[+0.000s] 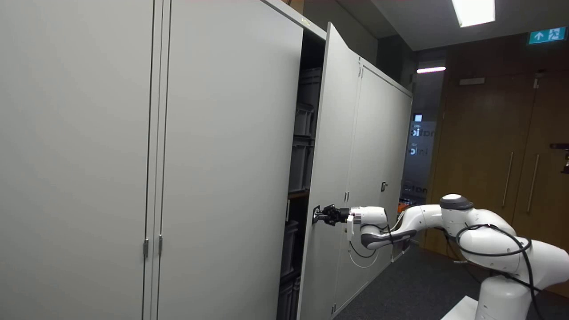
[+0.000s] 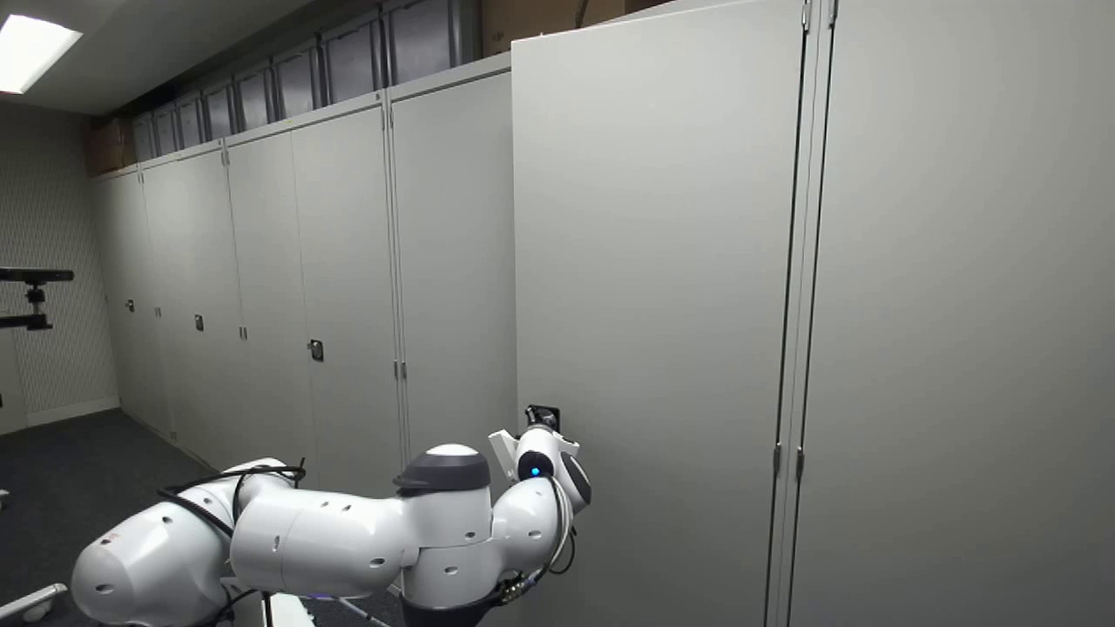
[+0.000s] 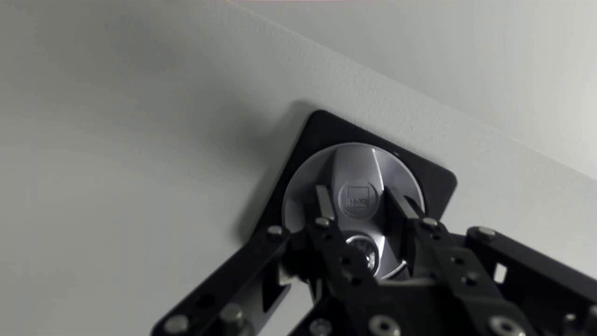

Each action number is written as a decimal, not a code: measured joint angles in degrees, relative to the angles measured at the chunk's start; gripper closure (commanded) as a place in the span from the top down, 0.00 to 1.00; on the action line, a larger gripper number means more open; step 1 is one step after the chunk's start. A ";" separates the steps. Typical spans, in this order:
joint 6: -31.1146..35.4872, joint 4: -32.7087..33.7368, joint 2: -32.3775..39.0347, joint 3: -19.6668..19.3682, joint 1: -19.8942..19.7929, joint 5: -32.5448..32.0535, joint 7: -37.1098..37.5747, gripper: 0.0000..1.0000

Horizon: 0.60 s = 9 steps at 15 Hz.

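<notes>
Wrist view: gripper (image 3: 359, 200) pinching the silver-grey turn handle (image 3: 356, 165), one finger against each flank of its raised grip; handle lies straight ahead, between the fingertips; its long axis runs up and down this frame, roughly along the finger faces and skewed to the edges of the black backplate (image 3: 326, 128); lock cylinder (image 3: 368, 254) partly visible at the lower end

In an exterior view: grey cabinet door (image 1: 331, 146) ajar, gripper meeting its outer face near the free edge; plastic crates (image 1: 298, 166) show in the dark gap behind; Panda arm (image 1: 420, 218) extends about level to it

In an exterior view: adjoining door leaf (image 2: 453, 261) sits further back than the ajar one; arm covers most of the handle, backplate showing just past it; hinge (image 2: 777, 459) well apart, by the opposite edge
</notes>
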 measured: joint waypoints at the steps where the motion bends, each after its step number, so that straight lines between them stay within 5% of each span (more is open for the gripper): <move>1: 0.00 0.00 0.00 0.00 0.00 0.00 0.00 0.32; 8: 0.00 0.00 0.00 0.00 0.00 0.00 0.00 0.32; 9: 0.00 0.00 0.00 0.00 0.00 0.00 0.00 0.08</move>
